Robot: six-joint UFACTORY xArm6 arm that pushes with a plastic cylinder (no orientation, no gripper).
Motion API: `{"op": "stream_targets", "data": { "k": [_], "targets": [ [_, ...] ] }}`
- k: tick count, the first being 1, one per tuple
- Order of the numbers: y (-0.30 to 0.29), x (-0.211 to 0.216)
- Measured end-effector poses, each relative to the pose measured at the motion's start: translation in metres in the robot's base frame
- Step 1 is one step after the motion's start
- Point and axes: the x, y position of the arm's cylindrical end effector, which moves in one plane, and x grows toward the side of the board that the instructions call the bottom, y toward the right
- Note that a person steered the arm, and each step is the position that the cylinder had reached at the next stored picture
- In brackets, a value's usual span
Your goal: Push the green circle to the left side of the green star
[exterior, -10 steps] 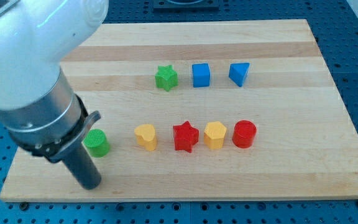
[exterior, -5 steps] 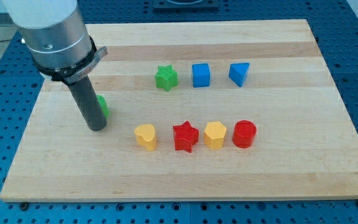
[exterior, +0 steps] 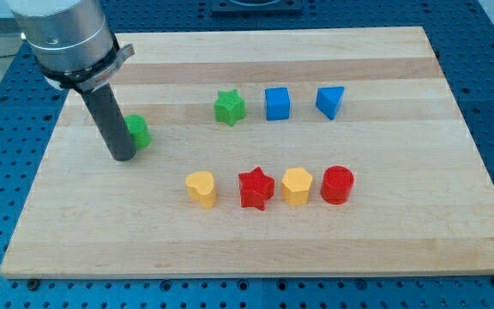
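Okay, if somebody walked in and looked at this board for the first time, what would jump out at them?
The big silver and dark rod coming down from the view's top left, with my tip pressed against the left of the green circle, partly hiding it. Next, a row near the view's bottom: yellow heart, red star, yellow hexagon, red circle. Above it sit the green star, blue cube and blue triangle.

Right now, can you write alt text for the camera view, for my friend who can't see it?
My tip sits at the left side of a green circle on a wooden board, partly hiding it. Further right stand a green star, blue cube and blue triangle; below, a yellow heart, red star, yellow hexagon and red cylinder.
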Motion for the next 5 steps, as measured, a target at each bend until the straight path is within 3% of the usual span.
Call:
{"op": "stream_targets", "data": {
  "k": [3,5],
  "targets": [
    [-0.021,-0.018],
    [0.014,-0.031]
  ]
}}
